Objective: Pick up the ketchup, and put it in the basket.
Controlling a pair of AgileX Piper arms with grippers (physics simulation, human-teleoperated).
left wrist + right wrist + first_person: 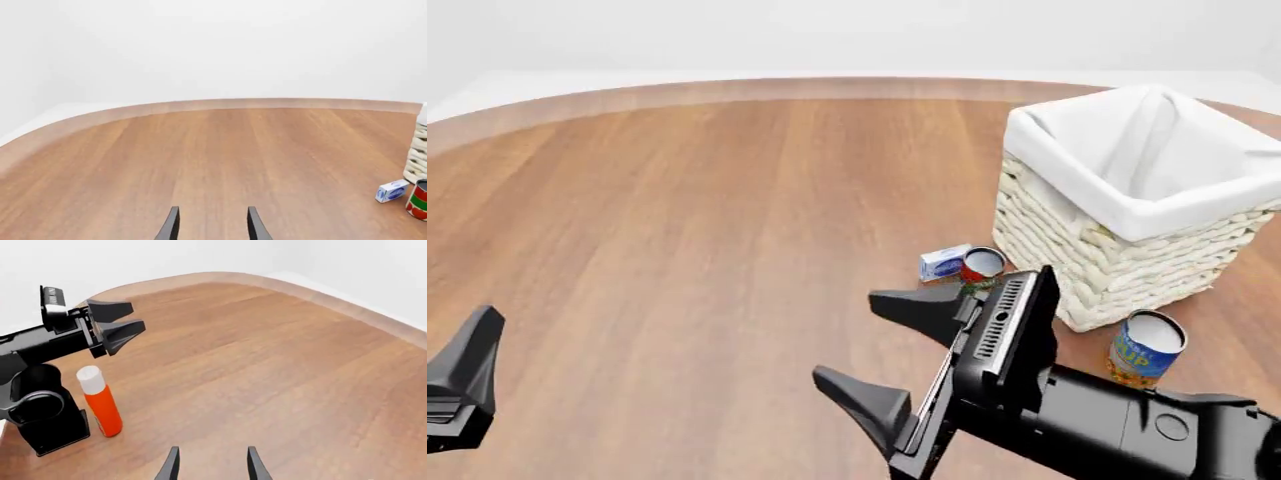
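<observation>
I am in the reaching step, nothing lifted yet. My right gripper (881,350) is spread wide and holds nothing; my left gripper (115,326) is spread just as wide, also bare. Only my right wrist view shows the ketchup (100,402), upright beside my left arm's base; the front view misses it. The basket (1121,275) sits at two o'clock on the table (694,200). Next I must swing left and straddle the bottle.
</observation>
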